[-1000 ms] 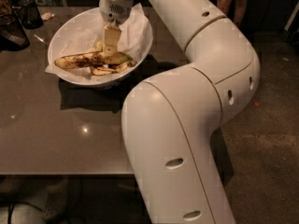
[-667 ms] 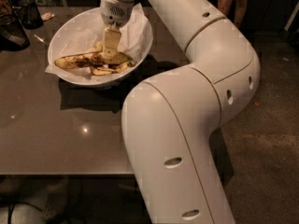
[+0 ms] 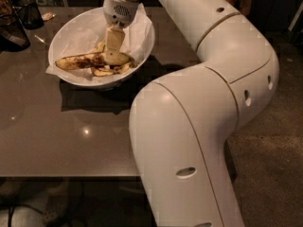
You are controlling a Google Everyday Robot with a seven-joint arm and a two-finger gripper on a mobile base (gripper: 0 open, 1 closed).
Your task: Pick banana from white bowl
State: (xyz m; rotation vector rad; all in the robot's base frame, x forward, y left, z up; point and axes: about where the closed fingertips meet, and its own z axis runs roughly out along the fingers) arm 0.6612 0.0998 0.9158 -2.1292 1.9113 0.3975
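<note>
The banana [image 3: 80, 61] is yellow with heavy brown-black blotches and loose peel strips. It lies lengthwise in the bottom of the white bowl [image 3: 142, 41], which stands at the back left of the table. My gripper [image 3: 112, 48] reaches down into the bowl from above and sits right on the banana's right half, hiding part of it. The banana's left end sticks out free toward the bowl's left side.
The brown table [image 3: 57, 136] has its front edge low in the view. A dark cup [image 3: 31, 13] and a dark object [image 3: 12, 32] stand at the far left back. My large white arm [image 3: 189, 126] fills the right side.
My gripper has shifted slightly sideways at the banana. The banana and the bowl have not moved.
</note>
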